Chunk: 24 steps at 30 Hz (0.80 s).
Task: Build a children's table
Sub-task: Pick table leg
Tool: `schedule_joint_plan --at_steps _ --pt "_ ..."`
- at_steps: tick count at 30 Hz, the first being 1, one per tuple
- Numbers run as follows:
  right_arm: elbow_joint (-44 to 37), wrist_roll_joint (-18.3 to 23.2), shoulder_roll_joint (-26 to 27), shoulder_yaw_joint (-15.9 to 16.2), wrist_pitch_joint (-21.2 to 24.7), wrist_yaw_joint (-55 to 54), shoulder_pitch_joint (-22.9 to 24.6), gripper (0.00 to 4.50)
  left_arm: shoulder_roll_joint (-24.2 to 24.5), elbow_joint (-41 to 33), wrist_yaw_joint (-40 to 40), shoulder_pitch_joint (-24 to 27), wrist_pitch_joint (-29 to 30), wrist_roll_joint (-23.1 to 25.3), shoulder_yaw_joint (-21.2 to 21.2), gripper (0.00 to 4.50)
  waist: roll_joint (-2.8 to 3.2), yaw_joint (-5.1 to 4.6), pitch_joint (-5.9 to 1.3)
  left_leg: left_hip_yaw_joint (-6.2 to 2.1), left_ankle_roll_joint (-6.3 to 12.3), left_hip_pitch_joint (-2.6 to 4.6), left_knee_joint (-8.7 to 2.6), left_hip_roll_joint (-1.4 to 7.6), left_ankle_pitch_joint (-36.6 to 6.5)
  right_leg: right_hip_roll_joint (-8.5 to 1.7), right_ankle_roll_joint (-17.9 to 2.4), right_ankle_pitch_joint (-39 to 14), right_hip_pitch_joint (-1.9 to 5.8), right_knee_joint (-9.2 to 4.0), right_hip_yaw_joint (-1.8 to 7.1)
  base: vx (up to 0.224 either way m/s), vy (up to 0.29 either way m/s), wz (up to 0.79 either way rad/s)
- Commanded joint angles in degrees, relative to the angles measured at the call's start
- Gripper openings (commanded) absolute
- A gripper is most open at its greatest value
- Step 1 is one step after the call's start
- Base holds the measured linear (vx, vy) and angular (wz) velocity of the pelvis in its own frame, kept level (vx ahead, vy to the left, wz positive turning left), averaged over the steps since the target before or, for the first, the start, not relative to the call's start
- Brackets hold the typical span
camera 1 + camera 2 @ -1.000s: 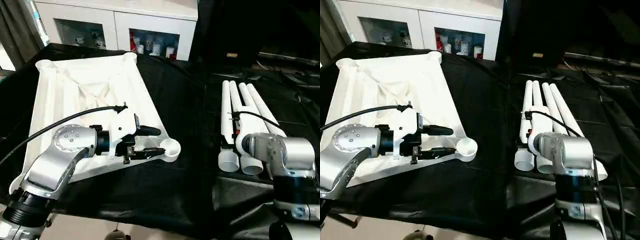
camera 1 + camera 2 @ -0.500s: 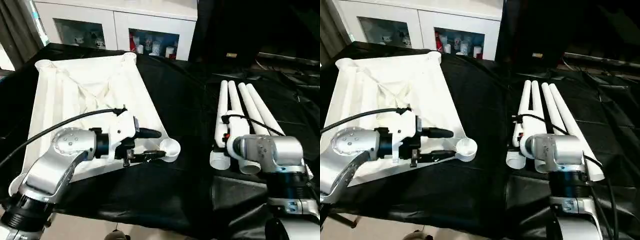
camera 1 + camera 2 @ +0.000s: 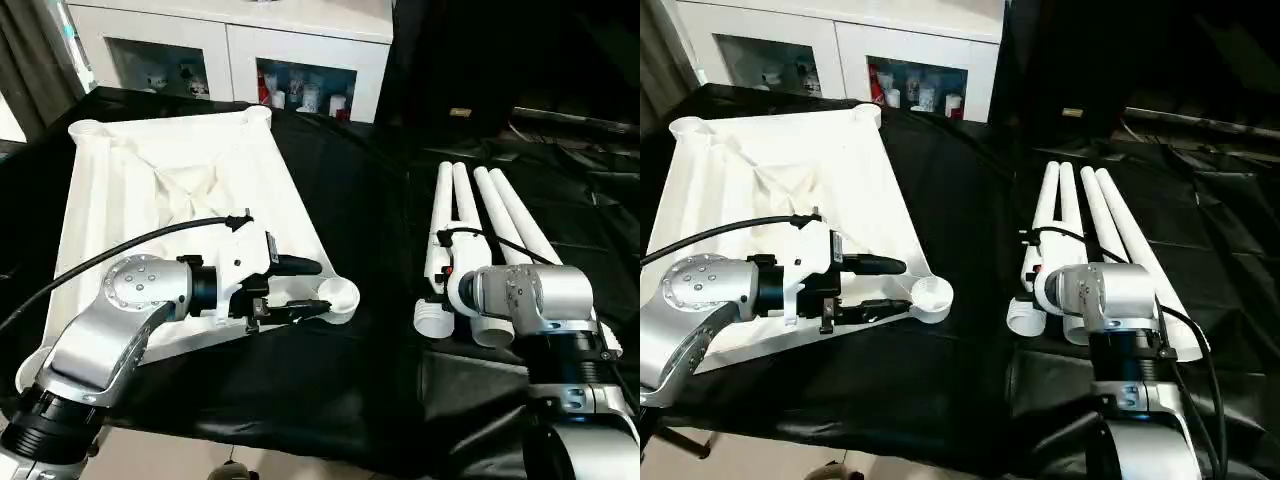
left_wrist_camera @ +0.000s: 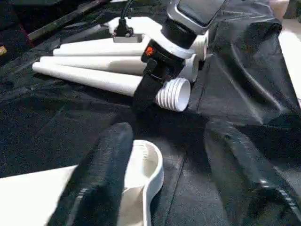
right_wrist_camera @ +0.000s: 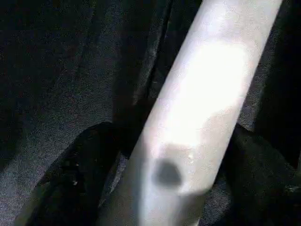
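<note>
The white tabletop (image 3: 170,170) lies ribbed side up on the left of the black cloth. My left gripper (image 3: 314,287) is open; its two black fingers straddle the tabletop's near edge beside the round corner socket (image 3: 343,296). One finger (image 4: 101,174) is over the white plastic and the other over the cloth. Four white legs (image 3: 495,215) lie side by side on the right. My right gripper (image 5: 174,136) is shut on the leftmost leg (image 3: 437,240) near its threaded end (image 4: 174,94), which sits angled away from the other three.
The black-draped work table (image 3: 375,190) holds everything, and its front edge runs close under my forearms. A white cabinet with glass doors (image 3: 230,50) stands behind. Black cables loop over both forearms. Creased cloth and dark clutter lie at the far right.
My right arm has swung to the left, and the near end of the leftmost leg has moved left with it, away from the other legs. The left gripper has stayed at the corner socket.
</note>
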Motion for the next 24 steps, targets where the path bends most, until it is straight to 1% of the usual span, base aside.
schedule_joint_plan --at_steps 1,2,3,5,6,7,8,9,10,11,12,13,15,16,17,18,19,20,21,22,23,24 --pt "2.0 0.2 0.4 -1.2 -0.2 -0.6 -0.2 3.19 -0.5 0.3 1.0 -1.1 -0.4 -0.1 0.4 3.29 0.57 0.14 -3.40 -0.60 -3.87 0.98 -4.11 2.67 -5.2 -4.26 -10.9 0.6 2.24 -3.96 2.89 0.000 0.000 0.00" --pt "2.4 0.5 0.5 -2.0 -0.4 -0.9 -0.4 3.19 -0.9 0.9 1.4 -1.5 -0.5 0.0 0.5 3.29 0.66 0.17 -3.42 -0.63 -3.92 1.01 -4.11 2.69 -5.2 -4.28 -10.9 0.8 2.23 -3.93 2.90 0.000 0.000 0.00" --pt "2.5 0.6 0.5 -2.6 -0.6 -1.2 -0.4 3.07 -1.3 1.2 2.0 -1.7 -0.8 0.2 0.7 3.41 0.60 0.16 -3.40 -0.61 -3.93 0.97 -4.12 2.66 -5.5 -4.30 -10.9 0.4 2.25 -4.02 2.90 0.000 0.000 0.00" --pt "2.4 0.7 0.4 -3.0 -0.7 -1.4 -0.4 2.87 -1.7 1.5 2.5 -1.7 -1.6 0.4 1.0 3.49 0.56 0.18 -3.43 -0.65 -3.97 1.00 -4.13 2.69 -5.7 -4.33 -10.8 0.2 2.29 -4.06 2.90 0.000 0.000 0.00" --pt "2.4 0.9 0.5 -4.4 -0.9 -1.9 -0.3 2.78 -3.0 2.2 3.5 -1.8 -2.7 0.1 1.6 3.59 0.98 0.20 -3.39 -0.68 -4.02 0.97 -4.14 2.65 -5.8 -4.33 -10.7 0.1 2.23 -4.06 2.91 0.000 0.000 0.00" --pt "2.4 0.9 0.5 -4.4 -0.9 -1.9 -0.3 2.70 -3.0 2.2 3.5 -1.8 -2.7 0.1 1.6 3.72 0.81 0.09 -3.40 -0.60 -4.07 1.03 -4.10 2.68 -6.0 -4.26 -10.8 0.2 2.19 -4.15 2.92 0.000 0.000 0.00" --pt "2.5 0.9 0.5 -4.9 -1.0 -2.1 -0.4 2.70 -3.5 2.5 4.0 -1.8 -2.8 0.0 1.8 3.72 0.71 0.14 -3.43 -0.63 -4.08 1.01 -4.08 2.68 -6.0 -4.29 -10.8 0.4 2.26 -4.14 2.92 0.000 0.000 0.00" --pt "2.5 1.1 0.5 -5.7 -1.1 -2.4 -0.4 2.62 -3.6 2.9 3.5 -2.4 -1.8 -0.3 1.5 3.82 0.99 0.22 -3.44 -0.69 -4.12 0.95 -4.10 2.66 -5.8 -4.32 -10.9 0.6 2.31 -4.07 2.90 0.000 0.000 0.00" --pt "2.6 1.1 0.4 -6.4 -1.2 -2.6 -0.4 2.54 -4.2 3.7 3.9 -3.1 -1.5 -0.1 1.3 3.87 1.11 0.22 -3.48 -0.70 -4.26 1.00 -4.08 2.63 -5.8 -4.27 -10.8 0.7 2.28 -4.04 2.89 0.000 0.000 0.00" --pt "2.5 1.2 0.4 -6.8 -1.4 -2.7 -0.4 2.39 -4.6 4.5 4.2 -3.7 -2.1 0.1 1.2 4.02 1.06 0.14 -3.48 -0.61 -4.35 1.10 -4.07 2.60 -6.2 -4.17 -10.8 0.7 2.19 -4.15 2.91 0.000 0.000 0.00" --pt "2.4 1.4 0.4 -7.3 -1.4 -2.7 -0.4 2.39 -5.3 5.6 4.8 -4.2 -3.5 0.7 1.2 4.02 0.94 0.26 -3.46 -0.66 -4.19 0.99 -4.12 2.56 -6.2 -4.22 -10.8 0.9 2.32 -4.16 2.93 0.000 0.000 0.00" --pt "2.4 1.7 0.3 -7.9 -1.6 -2.8 -0.5 2.27 -5.8 6.9 5.8 -5.0 -3.4 1.4 0.9 4.21 1.26 0.34 -3.53 -0.66 -4.30 1.06 -4.07 2.58 -6.1 -4.23 -10.9 1.2 2.30 -4.09 2.93 0.000 0.000 0.00" --pt "2.4 2.2 0.3 -8.8 -2.4 -2.8 -0.6 2.14 -6.1 8.9 6.3 -6.5 -1.3 1.6 0.5 4.34 1.16 0.28 -3.61 -0.73 -4.26 1.01 -4.05 2.60 -5.7 -4.17 -11.0 2.6 2.43 -4.00 2.89 0.000 0.000 0.00" --pt "2.1 2.4 0.4 -9.2 -3.9 -2.7 -0.4 2.08 -6.5 9.9 7.3 -7.2 -0.5 2.1 0.6 4.41 1.12 0.32 -3.68 -0.68 -4.02 0.99 -3.97 2.51 -5.3 -4.20 -11.1 3.4 2.46 -3.97 2.91 0.000 0.000 0.00" --pt "1.3 3.1 0.7 -9.9 -6.9 -2.1 0.0 2.03 -7.4 11.6 9.7 -8.4 0.9 3.0 0.9 4.47 1.28 0.34 -3.76 -0.66 -3.91 0.95 -3.88 2.54 -4.9 -4.24 -11.2 4.4 2.49 -3.87 2.90 0.000 0.000 0.00" --pt "-0.9 4.7 1.5 -11.2 -14.1 0.1 1.0 2.00 -9.7 14.9 15.2 -11.3 4.9 4.1 2.1 4.49 1.07 0.34 -3.78 -0.53 -3.71 1.00 -3.75 2.63 -5.5 -4.33 -11.5 5.0 2.48 -3.82 2.95 0.000 0.000 0.00" --pt "-1.9 5.4 1.8 -11.6 -17.3 1.4 1.5 1.99 -10.8 16.4 17.6 -12.7 7.1 4.3 2.8 4.50 1.00 0.48 -3.83 -0.52 -3.38 1.00 -3.67 2.65 -5.5 -4.48 -11.6 5.1 2.53 -3.86 2.97 0.000 0.000 0.00" --pt "-1.9 5.4 1.8 -11.6 -17.3 1.4 1.5 1.97 -10.8 16.4 17.6 -12.7 7.1 4.3 2.8 4.50 0.98 0.53 -3.83 -0.54 -2.99 0.92 -3.66 2.67 -5.4 -4.53 -11.8 5.3 2.64 -3.83 2.95 0.000 0.000 0.00" --pt "-3.7 6.5 2.1 -11.7 -21.9 4.5 2.3 1.96 -13.6 18.5 20.6 -15.1 10.7 1.5 5.6 4.50 0.87 0.49 -3.94 -0.66 -1.82 0.58 -3.65 2.66 -3.8 -4.51 -12.6 7.1 2.98 -3.58 2.85 0.000 0.000 0.00" --pt "-4.6 7.7 2.3 -12.2 -22.1 6.1 2.6 1.95 -14.9 18.9 20.6 -16.1 12.6 -1.4 7.0 4.50 0.87 0.53 -3.94 -0.80 -0.97 0.52 -3.50 2.59 -2.3 -4.50 -13.4 9.0 3.04 -3.54 2.79 0.000 0.000 0.00" --pt "-4.9 8.1 2.3 -12.3 -22.2 6.7 2.7 1.95 -15.4 19.0 20.6 -16.4 13.3 -2.4 7.5 4.50 0.89 0.63 -4.04 -0.64 -0.56 0.50 -3.40 2.44 -1.9 -4.42 -13.9 10.0 3.12 -3.44 2.78 0.000 0.000 0.00" --pt "-6.9 12.9 2.9 -14.6 -21.1 11.5 2.9 1.95 -18.4 20.1 19.6 -18.7 16.7 -8.8 10.2 4.50 0.79 0.52 -4.05 -0.54 0.49 0.37 -3.22 2.29 -1.3 -4.31 -15.0 11.8 3.16 -3.34 2.79 0.000 0.000 0.00"
